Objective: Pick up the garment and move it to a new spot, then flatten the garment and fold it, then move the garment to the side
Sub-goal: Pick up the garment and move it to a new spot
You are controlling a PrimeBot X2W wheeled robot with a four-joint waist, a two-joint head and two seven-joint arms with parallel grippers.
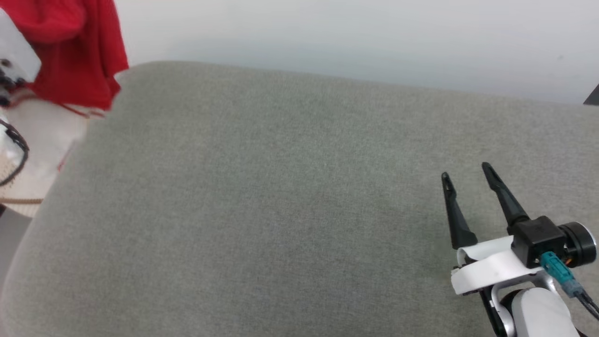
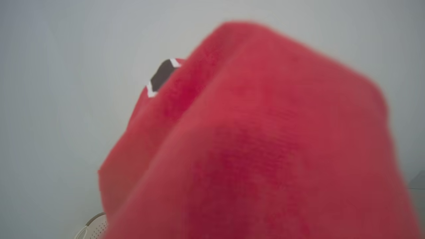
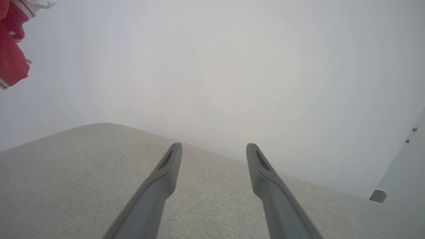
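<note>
The right claw [image 1: 465, 170] gapes empty over the grey cushion [image 1: 281, 187]; far to its left the garment [image 1: 77, 51] hangs, pinched in the cloth-hidden, closed left claw.

Garment [image 1: 75, 51]: red, white sleeve, red-and-white striped trim, black patch edged white. Cushion [image 1: 281, 187]: grey-green woven fleck. Right tool [image 1: 465, 170]: black fingers [image 1: 456, 215], white wrist shell [image 1: 486, 269], teal plug [image 1: 557, 269]. Wall [image 1: 327, 32]: pale grey

Head view down onto grey cushion [image 1: 281, 210], right wrist view low over it, left wrist view close against garment [image 2: 265, 149]
</note>
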